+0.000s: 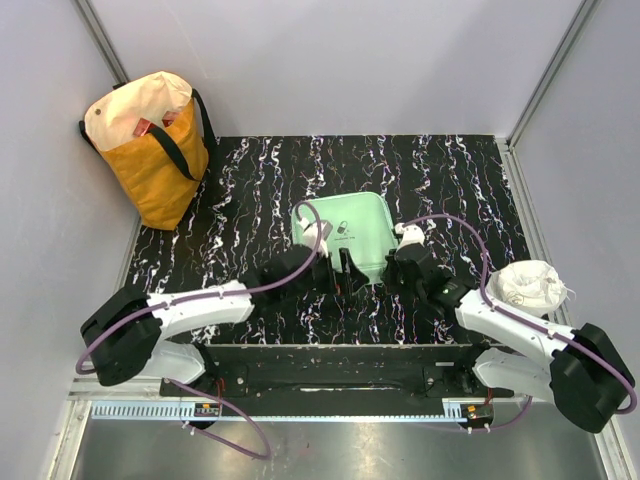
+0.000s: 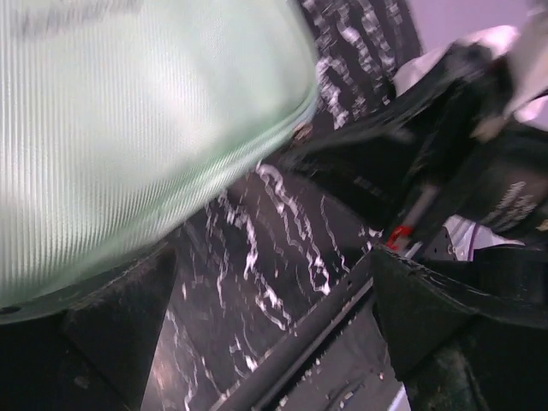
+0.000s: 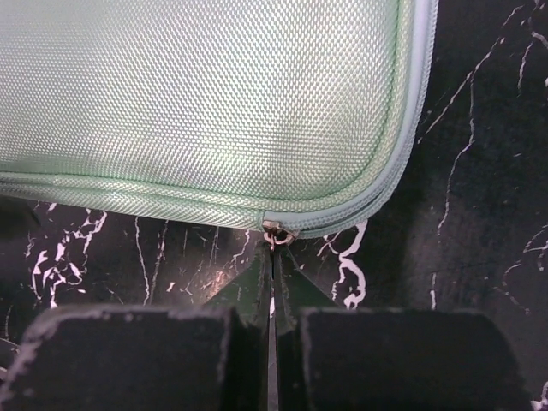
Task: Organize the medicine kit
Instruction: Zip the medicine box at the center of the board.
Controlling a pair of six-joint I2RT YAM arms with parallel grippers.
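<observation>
My right gripper (image 3: 272, 257), the lower of the two, is pinched fully together on the small zip pull (image 3: 274, 235) at a rounded corner of the medicine kit (image 3: 214, 103). The kit is tilted up on the black marbled surface (image 1: 250, 190), midway between my two arms. My left gripper (image 2: 257, 274) is spread wide at the kit's near edge, holding nothing, with the mint fabric just over one finger. I judge the step in hand to be running the zip round the case, though which way I cannot tell. Done well, that means drawing the pull along the line of the track and following the curve of the corner rather than tugging outward, with the left gripper bracing the case so it neither slides nor lifts. The count: one medicine kit, one zip pull in sight, one yellow-and-cream tote bag (image 1: 150, 140) at the far left corner, one white bundle (image 1: 532, 285) beside my right arm, and two grippers.
</observation>
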